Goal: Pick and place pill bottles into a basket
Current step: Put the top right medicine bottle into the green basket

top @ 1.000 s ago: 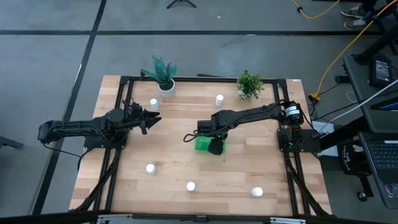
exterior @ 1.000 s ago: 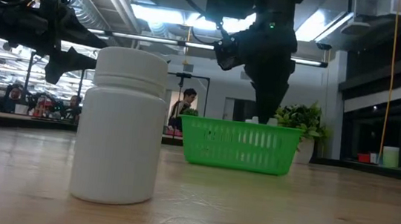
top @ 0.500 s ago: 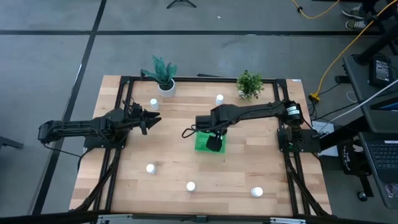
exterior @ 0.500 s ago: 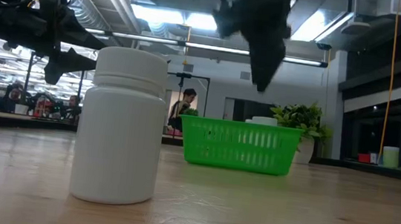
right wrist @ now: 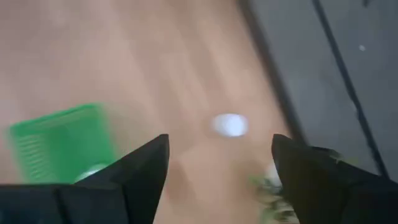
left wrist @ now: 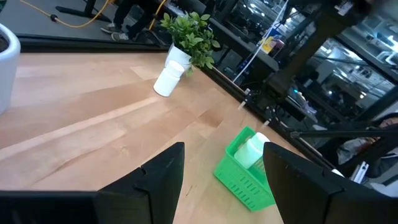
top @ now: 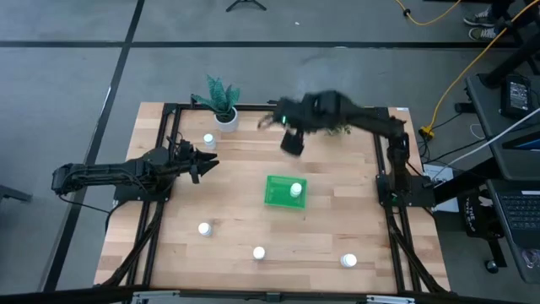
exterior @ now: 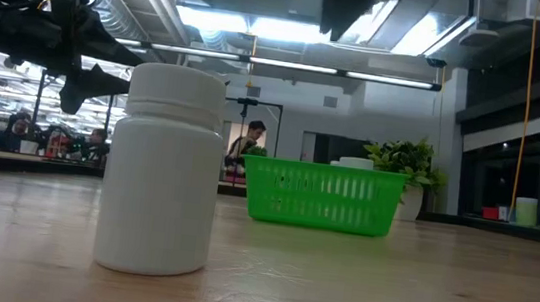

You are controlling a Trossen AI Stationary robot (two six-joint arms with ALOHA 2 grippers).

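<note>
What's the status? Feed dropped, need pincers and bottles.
Right pincer open, empty, high above table. Left pincer open, idle. One bottle in basket.

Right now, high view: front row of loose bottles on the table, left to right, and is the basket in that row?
Left bottle → middle bottle → right bottle. The basket sits farther back, mid-table, with one bottle in it.

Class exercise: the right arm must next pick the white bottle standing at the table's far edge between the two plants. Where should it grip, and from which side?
Grip the bottle across its round body just below the cap, coming straight down. It stands upright with bare table around it, and the open right gripper is still high above the table.
</note>
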